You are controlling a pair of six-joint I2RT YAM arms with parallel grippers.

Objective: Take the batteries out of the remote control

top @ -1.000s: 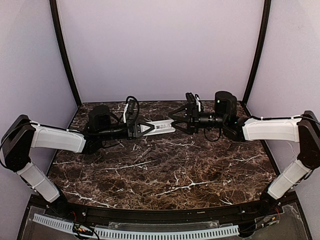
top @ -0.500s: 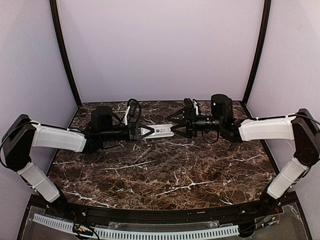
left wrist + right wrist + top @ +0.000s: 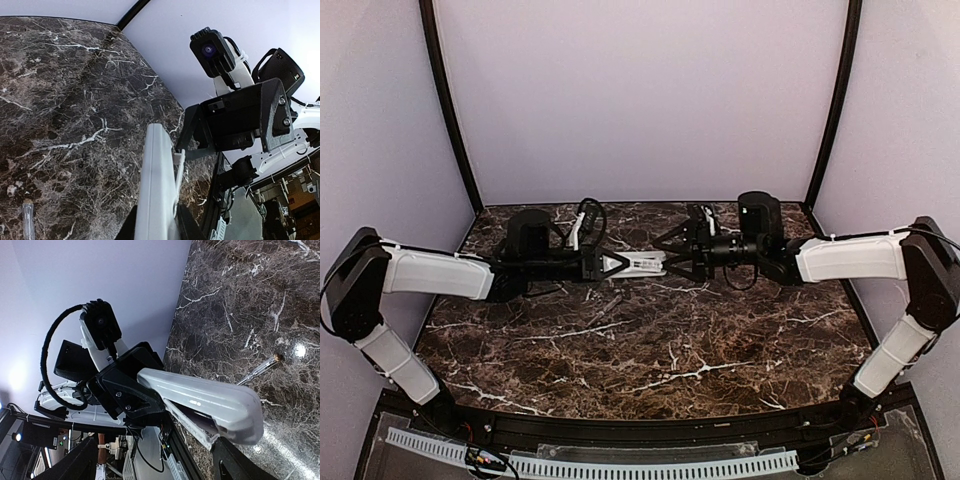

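- The remote control (image 3: 638, 263) hangs level above the worktop (image 3: 650, 360), midway between the two arms.
- The left gripper (image 3: 612, 263) clamps one end in narrow jaws. The right gripper (image 3: 670, 262) sets its jaws wide about the free end, with no grip evident.
- A thin pale panel (image 3: 192, 424) gapes from one face, and no batteries show. The unloading looks barely begun.

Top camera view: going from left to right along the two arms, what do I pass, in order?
Left arm → left gripper, shut on the remote control → right gripper, open at the remote's free end → right arm.
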